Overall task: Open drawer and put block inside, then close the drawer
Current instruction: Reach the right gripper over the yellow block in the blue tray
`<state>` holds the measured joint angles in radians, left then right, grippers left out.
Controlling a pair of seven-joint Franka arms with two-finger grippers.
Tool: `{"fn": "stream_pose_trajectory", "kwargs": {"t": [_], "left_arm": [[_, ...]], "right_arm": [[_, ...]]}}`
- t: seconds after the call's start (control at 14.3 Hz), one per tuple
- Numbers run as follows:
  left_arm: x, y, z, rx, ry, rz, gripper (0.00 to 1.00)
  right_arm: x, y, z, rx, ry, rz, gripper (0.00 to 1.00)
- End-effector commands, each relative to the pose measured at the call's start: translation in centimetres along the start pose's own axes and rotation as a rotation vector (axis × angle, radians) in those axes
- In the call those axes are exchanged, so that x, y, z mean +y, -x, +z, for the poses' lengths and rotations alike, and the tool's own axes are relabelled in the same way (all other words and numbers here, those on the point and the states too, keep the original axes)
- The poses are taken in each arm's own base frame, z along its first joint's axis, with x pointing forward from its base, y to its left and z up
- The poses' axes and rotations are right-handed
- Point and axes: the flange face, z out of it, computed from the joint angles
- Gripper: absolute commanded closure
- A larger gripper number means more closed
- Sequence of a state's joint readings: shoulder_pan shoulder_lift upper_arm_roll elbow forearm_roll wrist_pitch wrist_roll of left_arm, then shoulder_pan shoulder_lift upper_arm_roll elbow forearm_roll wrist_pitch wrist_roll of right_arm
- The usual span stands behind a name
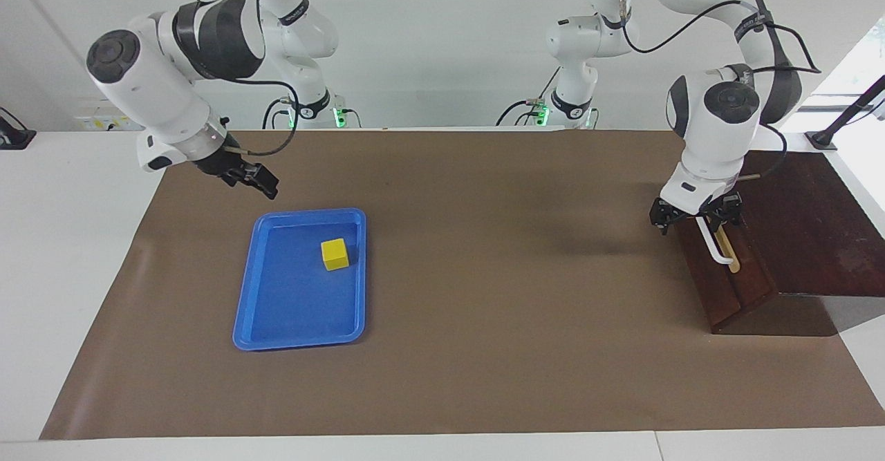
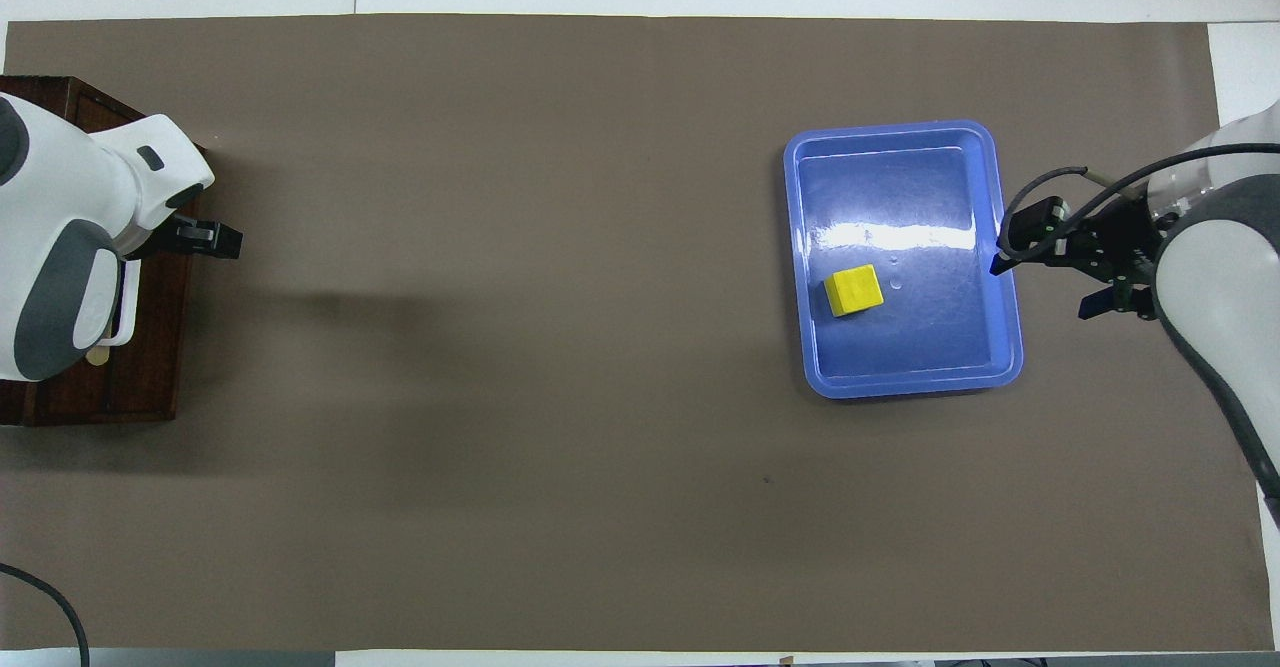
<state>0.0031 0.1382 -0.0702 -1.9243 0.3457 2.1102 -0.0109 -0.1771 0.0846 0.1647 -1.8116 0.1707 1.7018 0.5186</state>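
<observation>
Hovering at drawer [image 1: 733, 278] handle, left tool [image 1: 695, 218] spread, right tool [image 1: 257, 179] spread, over table.

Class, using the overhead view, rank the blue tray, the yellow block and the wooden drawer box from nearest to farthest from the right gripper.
1. Flat blue plastic tray, beside the right gripper.
2. Small yellow cube block, in the tray.
3. Dark brown wooden drawer box, at the left arm's end.

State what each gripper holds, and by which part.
The left gripper is at the drawer handle's upper end; it is open, not closed on it. The right gripper holds nothing.
</observation>
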Motion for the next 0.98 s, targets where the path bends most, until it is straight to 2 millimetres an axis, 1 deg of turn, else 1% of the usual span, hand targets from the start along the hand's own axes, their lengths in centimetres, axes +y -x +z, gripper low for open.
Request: {"fn": "stream_pose_trajectory", "kwargs": {"t": [0.0,0.14,0.21,0.28,0.42,0.56,0.63,0.77,0.84,0.91], "left_arm": [[-0.2,0.3,1.4,0.027,-0.048,0.048,0.00],[-0.2,0.4,2.2,0.027,-0.061,0.063,0.00],[-0.6,0.5,2.4,0.026,-0.062,0.058,0.00],[-0.6,0.5,2.4,0.028,-0.062,0.057,0.00],[-0.5,0.7,2.9,0.024,-0.059,0.058,0.00],[-0.4,0.9,3.6,0.036,-0.053,0.059,0.00],[-0.3,0.9,3.7,0.037,-0.052,0.058,0.00],[0.6,0.7,3.5,0.044,-0.050,0.061,0.00],[0.9,0.7,3.5,0.045,-0.048,0.034,0.00],[1.7,0.5,3.4,0.048,-0.048,0.023,0.00]], "right_arm": [[-0.2,-1.7,4.1,-0.073,-0.095,0.245,0.00],[-0.5,-2.0,6.2,-0.112,-0.165,0.409,0.00],[-0.7,-2.7,7.5,-0.151,-0.192,0.470,0.00],[-0.5,-3.6,9.0,-0.195,-0.199,0.512,0.00],[-1.0,-4.4,11.9,-0.252,-0.184,0.564,0.00],[-1.3,-5.8,13.7,-0.302,-0.188,0.604,0.00],[-1.3,-6.1,14.4,-0.316,-0.191,0.614,0.00],[-1.5,-6.6,15.0,-0.344,-0.204,0.649,0.00],[-2.0,-7.5,15.0,-0.356,-0.218,0.676,0.00],[-2.3,-8.3,14.7,-0.361,-0.233,0.701,0.00]]}}
